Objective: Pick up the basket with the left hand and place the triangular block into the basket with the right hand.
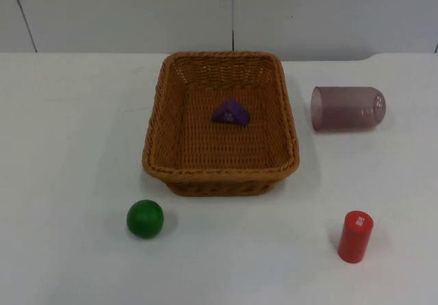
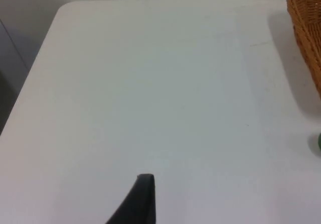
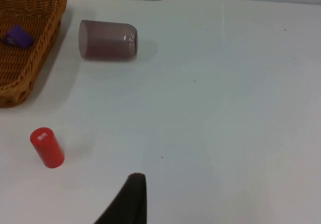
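A brown wicker basket point(image 1: 220, 176) stands on the white table, at the middle towards the back. The purple triangular block point(image 1: 230, 113) lies inside it on the woven floor, a little right of centre. My left gripper point(image 2: 143, 196) hangs over bare table well to the left of the basket point(image 2: 306, 28), apart from it and waiting. My right gripper point(image 3: 131, 196) hangs over bare table to the right of the objects, with the basket point(image 3: 30, 58) and the block point(image 3: 18, 36) far from it.
A translucent purple cup point(image 1: 348, 108) point(image 3: 108, 40) lies on its side right of the basket. A red cylinder point(image 1: 355, 236) point(image 3: 46, 147) stands at the front right. A green ball point(image 1: 145, 218) rests front left of the basket.
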